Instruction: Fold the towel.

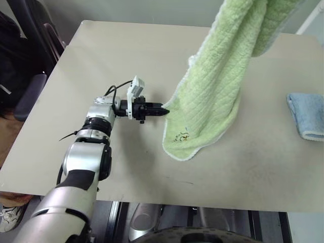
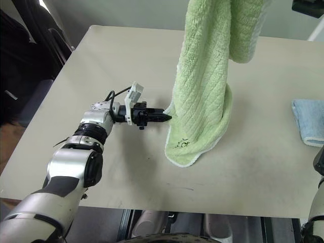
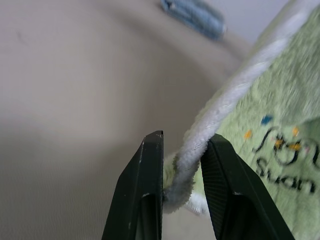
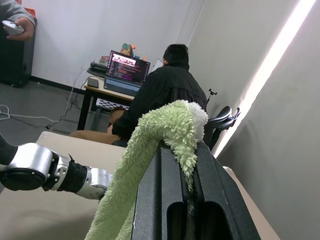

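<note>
Towel [image 1: 217, 86] hangs above the table [image 1: 101, 66], lime green w/ white edge trim, draped down in a long fold; its lowest corner sags near the table's middle. Cannot tell if that corner touches the tabletop.

R gripper [image 4: 186, 172] up high, fingers clamped tight on the towel's top edge, cloth bunched over and between them. Towel's weight hangs from this grip.

L gripper [image 1: 161, 110] reaches in level from the left at the towel's lower left edge. Wrist view: white trim sits between the two black fingers [image 3: 145, 185], gap narrow, one finger against the trim; cannot tell if the pinch is complete. Dark embroidered lettering and small coloured dots on the towel just beside that edge.

Blue towel [image 1: 307, 115] folded, lies flat at the table's right edge, well apart from the green one.

Background, R wrist view: person [image 4: 160, 95] in black, seated, back to camera, at a desk w/ an open laptop [image 4: 127, 70].
</note>
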Controlling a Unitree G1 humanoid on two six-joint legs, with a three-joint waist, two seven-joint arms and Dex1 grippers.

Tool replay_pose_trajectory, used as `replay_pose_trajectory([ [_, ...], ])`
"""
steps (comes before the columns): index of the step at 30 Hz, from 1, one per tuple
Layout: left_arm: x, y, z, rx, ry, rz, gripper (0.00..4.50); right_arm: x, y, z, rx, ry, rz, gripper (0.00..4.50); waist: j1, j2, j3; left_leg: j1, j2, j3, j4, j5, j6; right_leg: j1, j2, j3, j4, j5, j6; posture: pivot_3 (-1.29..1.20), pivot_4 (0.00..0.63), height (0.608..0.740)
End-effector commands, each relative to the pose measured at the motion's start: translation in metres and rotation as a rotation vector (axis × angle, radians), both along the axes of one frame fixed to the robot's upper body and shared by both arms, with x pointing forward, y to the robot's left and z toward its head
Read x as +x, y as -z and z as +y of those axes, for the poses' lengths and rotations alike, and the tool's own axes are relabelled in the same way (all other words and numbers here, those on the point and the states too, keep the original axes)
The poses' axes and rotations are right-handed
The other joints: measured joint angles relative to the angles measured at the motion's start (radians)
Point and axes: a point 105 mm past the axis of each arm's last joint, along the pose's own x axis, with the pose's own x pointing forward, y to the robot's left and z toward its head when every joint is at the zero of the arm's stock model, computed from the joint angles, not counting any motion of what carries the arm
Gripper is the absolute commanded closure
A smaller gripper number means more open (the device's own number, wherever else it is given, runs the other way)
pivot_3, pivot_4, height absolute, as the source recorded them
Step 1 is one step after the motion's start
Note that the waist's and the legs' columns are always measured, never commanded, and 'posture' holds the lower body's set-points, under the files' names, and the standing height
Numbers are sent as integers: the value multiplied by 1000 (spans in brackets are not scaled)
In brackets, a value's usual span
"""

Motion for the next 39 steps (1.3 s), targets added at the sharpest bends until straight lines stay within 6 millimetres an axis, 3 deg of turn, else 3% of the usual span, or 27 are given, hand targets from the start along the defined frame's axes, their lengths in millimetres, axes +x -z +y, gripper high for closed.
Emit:
replay_pose_trajectory([
  [1, -2, 1, -3, 14, 26, -68, 3307, -7, -6, -2, -9, 10, -51, 4500, 0, 0, 0, 0, 0, 0, 0, 0, 0, 0, 0, 0, 0, 0, 0, 0, 150, 733],
  [4, -1, -2, -5, -14, 28, -92, 3307, -7, -7, -3, -11, 12, -52, 4500, 1, 0, 0, 0, 0, 0, 0, 0, 0, 0, 0, 0, 0, 0, 0, 0, 150, 733],
  [12, 6, -5, -4, -18, -33, -145, 719, -6, -6, -2, -14, 16, -53, 4500, 0, 0, 0, 0, 0, 0, 0, 0, 0, 0, 0, 0, 0, 0, 0, 0, 150, 733],
  [21, 8, -8, -5, -60, -53, -115, 719, -7, -6, -2, -15, 20, -57, 4500, 0, 0, 0, 0, 0, 0, 0, 0, 0, 0, 0, 0, 0, 0, 0, 0, 150, 733],
  [24, 5, -9, -8, -92, -28, -85, 1309, -6, -6, -2, -14, 23, -59, 4500, 0, 0, 0, 0, 0, 0, 0, 0, 0, 0, 0, 0, 0, 0, 0, 0, 150, 733],
  [33, 3, -14, -12, -169, -10, -26, 4461, -6, -3, -2, -22, 25, -50, 4500, -1, 0, 0, 0, 0, 0, 0, 0, 0, 0, 0, 0, 0, 0, 0, 0, 150, 733],
  [39, 4, -20, -6, -192, -19, -13, 4488, -3, -1, -3, -27, 31, -50, 4500, -1, 0, 0, 0, 0, 0, 0, 0, 0, 0, 0, 0, 0, 0, 0, 0, 150, 733],
])
